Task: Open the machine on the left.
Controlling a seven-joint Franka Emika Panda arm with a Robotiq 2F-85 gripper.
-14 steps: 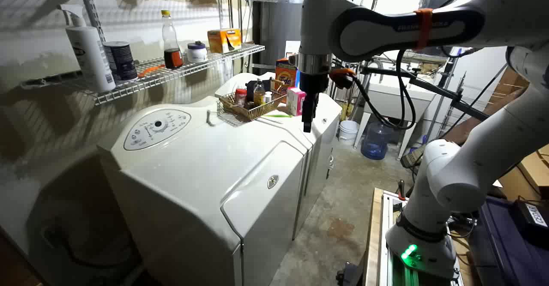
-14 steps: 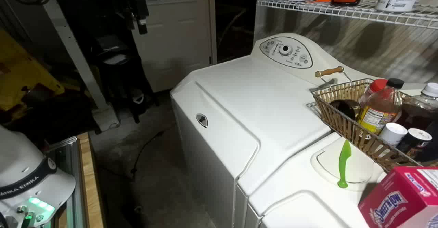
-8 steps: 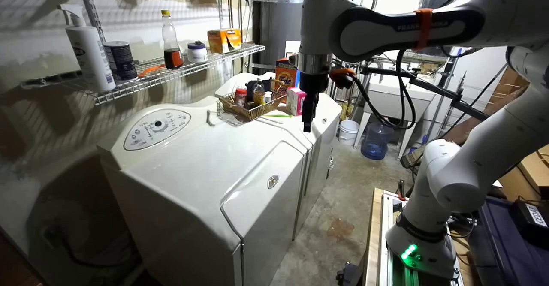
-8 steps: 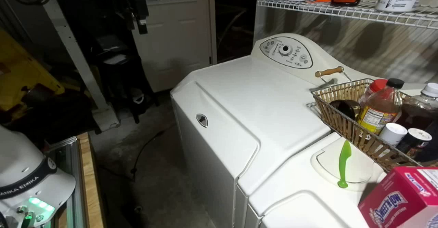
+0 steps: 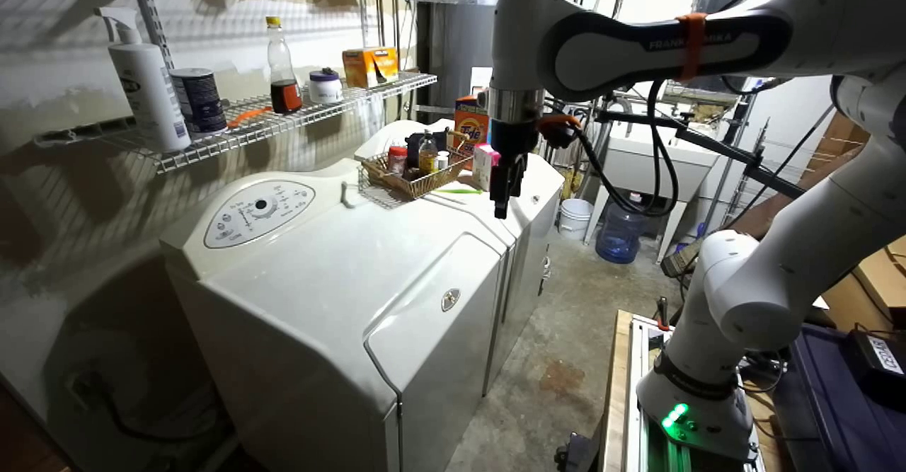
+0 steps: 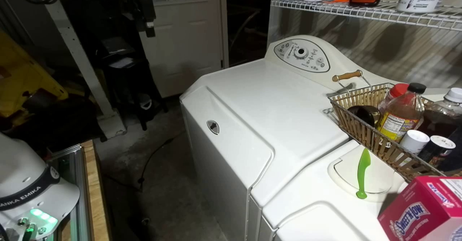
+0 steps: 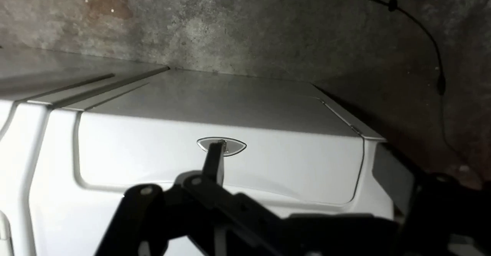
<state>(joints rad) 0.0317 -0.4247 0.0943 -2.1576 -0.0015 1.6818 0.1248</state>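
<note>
The machine is the large white appliance, with its top (image 5: 318, 267) and round dial (image 5: 262, 204) showing in an exterior view. Its top (image 6: 278, 96) and dial (image 6: 301, 52) also show in an exterior view. Its front door (image 5: 432, 330) is shut, with an oval badge (image 5: 451, 299) on the sloped upper part. My gripper (image 5: 501, 206) points down, empty, in the air near the machine's front. In an exterior view, the gripper (image 6: 148, 26) hangs at the upper left. In the wrist view the gripper (image 7: 303, 148) has its fingers wide apart above the door (image 7: 291, 167); one fingertip overlaps the badge (image 7: 234, 145).
A second white appliance (image 5: 532, 206) stands beside the machine, with a basket of bottles (image 5: 417, 183) and a pink box (image 6: 415, 212) on top. A wire shelf (image 5: 311, 111) with bottles hangs on the wall. Concrete floor (image 5: 552, 359) lies between the appliances and the robot's bench.
In an exterior view, my arm and gripper have shifted slightly to the left between half a second ago and now. The machine and its door have not moved.
</note>
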